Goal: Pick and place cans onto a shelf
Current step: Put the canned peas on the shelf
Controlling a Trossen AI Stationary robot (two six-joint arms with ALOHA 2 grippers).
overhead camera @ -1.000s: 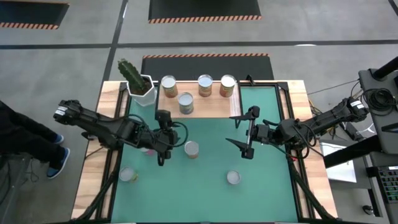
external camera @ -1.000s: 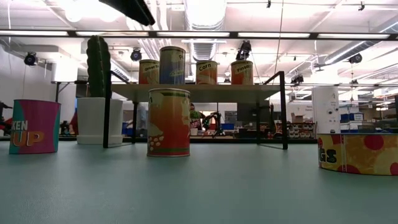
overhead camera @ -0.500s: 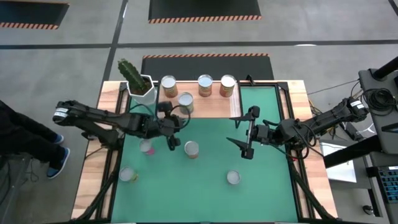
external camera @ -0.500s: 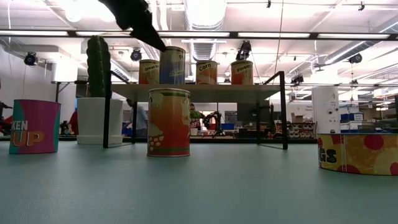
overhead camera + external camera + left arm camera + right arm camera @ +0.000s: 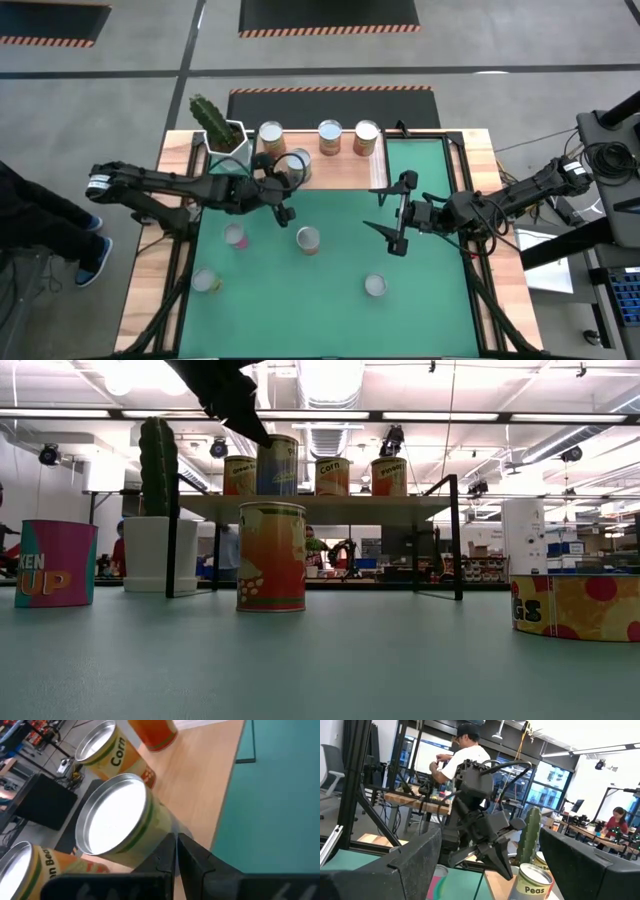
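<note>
The shelf [image 5: 340, 165] stands at the table's far edge and bears several cans. A pale-labelled can [image 5: 299, 163] [image 5: 120, 820] stands at its front. My left gripper [image 5: 289, 186] [image 5: 175, 840] is shut and empty. Its tips are close beside that can's left side, level with the top rim [image 5: 262, 438]. More cans stand upright on the green mat: a pink one [image 5: 235, 236], an orange one [image 5: 308, 239] and two nearer ones [image 5: 205, 281] [image 5: 375, 286]. My right gripper [image 5: 369, 207] hovers open over the mat's right half, touching nothing. My left gripper brings its shut fingertips [image 5: 172, 842] slanting from the table's left and near side to the side of the front can [image 5: 150, 827], which stands upright on the shelf. I cannot tell whether they touch it.
A white pot with a cactus [image 5: 222, 133] stands at the shelf's left end. The shelf's black legs [image 5: 455, 535] rise from the mat. Open mat lies between the loose cans. A person [image 5: 462, 755] works at a bench beyond the table's left side.
My left gripper has left the pink can, which stays on the mat. It has gone toward the far edge, to the front can on the shelf, and has shut empty. My right arm has kept still.
</note>
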